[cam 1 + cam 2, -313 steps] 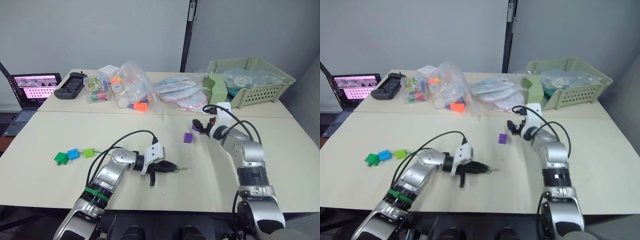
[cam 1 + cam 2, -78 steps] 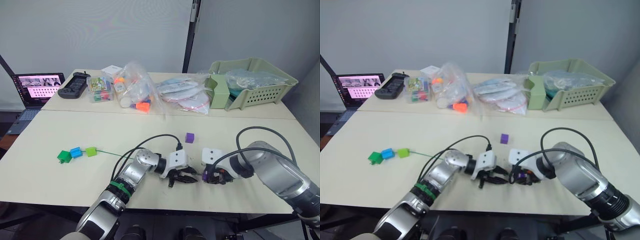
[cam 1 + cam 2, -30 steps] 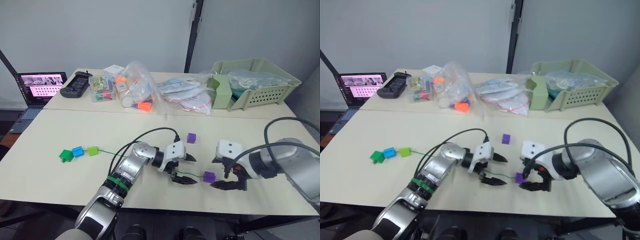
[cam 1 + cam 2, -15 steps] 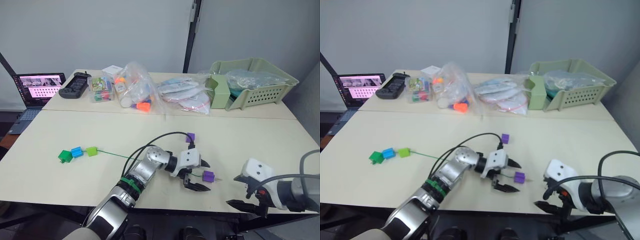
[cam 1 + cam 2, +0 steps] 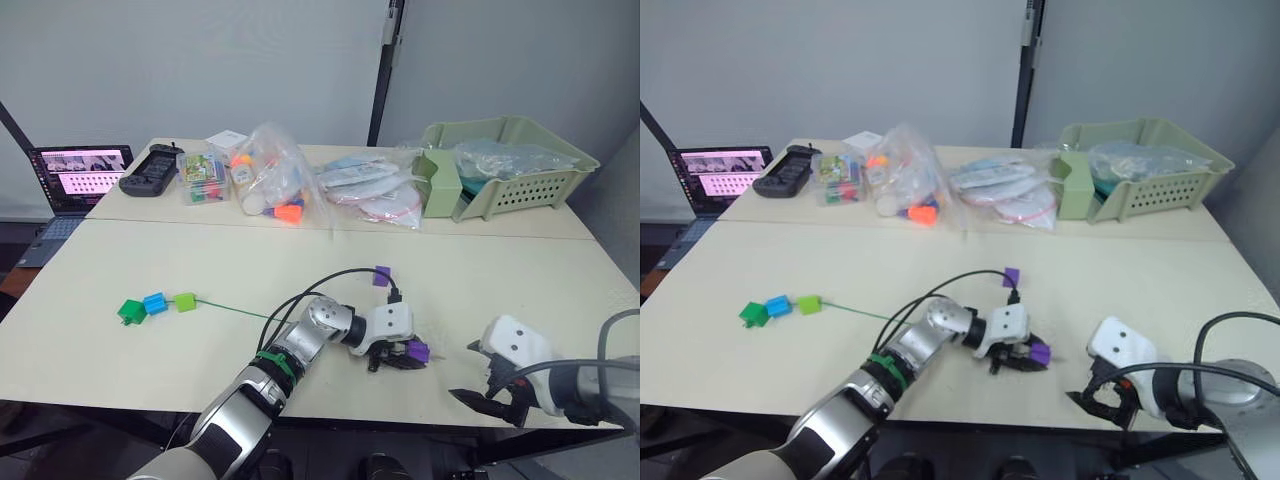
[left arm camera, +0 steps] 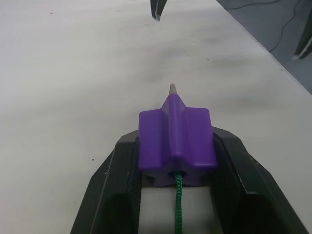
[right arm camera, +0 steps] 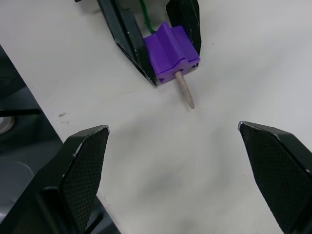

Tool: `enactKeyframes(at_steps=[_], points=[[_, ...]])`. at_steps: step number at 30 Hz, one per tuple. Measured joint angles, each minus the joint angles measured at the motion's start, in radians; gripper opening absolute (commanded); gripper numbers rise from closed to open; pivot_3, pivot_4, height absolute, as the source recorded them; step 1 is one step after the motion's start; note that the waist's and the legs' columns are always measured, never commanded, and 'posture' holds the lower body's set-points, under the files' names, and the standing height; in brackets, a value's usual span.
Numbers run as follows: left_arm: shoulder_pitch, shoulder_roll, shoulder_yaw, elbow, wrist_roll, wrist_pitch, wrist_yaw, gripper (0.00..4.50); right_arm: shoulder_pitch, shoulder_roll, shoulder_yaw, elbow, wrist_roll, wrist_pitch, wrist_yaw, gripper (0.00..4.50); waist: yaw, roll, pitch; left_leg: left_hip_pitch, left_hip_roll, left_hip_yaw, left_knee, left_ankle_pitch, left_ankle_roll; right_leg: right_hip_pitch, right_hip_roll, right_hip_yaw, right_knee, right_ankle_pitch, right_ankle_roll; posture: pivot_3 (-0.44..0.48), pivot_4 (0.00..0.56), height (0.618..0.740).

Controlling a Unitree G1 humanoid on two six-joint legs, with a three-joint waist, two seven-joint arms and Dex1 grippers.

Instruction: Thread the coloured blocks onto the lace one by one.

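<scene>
1. Progress stands at roughly four of five: a dark green block (image 5: 127, 313), a blue block (image 5: 154, 303) and a lime green block (image 5: 184, 301) sit side by side at the far left end of the lace (image 5: 240, 310), and one purple block (image 6: 176, 143) is on the cord near its tip.
2. Left to do, by my judgement: slide that purple block back toward the other three, then thread the second purple block (image 5: 381, 275), which lies loose on the bench (image 5: 520, 270) just beyond the left arm.
3. Left tool (image 5: 395, 357) is clamped on the threaded purple block, one black finger on each side; the green cord enters the block from the wrist side and the pale tan tip (image 7: 185, 92) pokes out of the far face.
4. Right tool (image 7: 178, 170) is spread wide, holding nothing, near the bench's front edge; the tan tip points into the gap between its fingers without touching either.
5. Loose purple block lies well apart from the right tool, closer to the left one.
</scene>
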Motion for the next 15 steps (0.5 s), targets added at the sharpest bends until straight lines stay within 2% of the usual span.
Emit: enactKeyframes(at_steps=[9, 15], points=[[0.002, 0.016, 0.001, -0.008, 0.001, -0.002, -0.008, 1.37, -0.157, -0.039, 0.219, 0.172, -0.129, -0.222, 0.017, 4.50, -0.001, 0.000, 0.000, 0.000, 0.000, 0.001, 0.000, 0.000, 0.000, 0.000, 0.000, 0.000, 0.000, 0.000, 0.000, 0.000, 0.150, 0.734], [0.006, 0.018, 0.001, -0.016, 0.002, -0.001, -0.007, 1.37, -0.277, -0.033, 0.344, 0.265, -0.210, -0.317, 0.034, 2.70, 0.000, 0.000, 0.000, 0.000, 0.000, 0.001, 0.000, 0.000, 0.000, -0.001, 0.000, 0.000, 0.000, 0.000, 0.000, 0.000, 0.150, 0.734]])
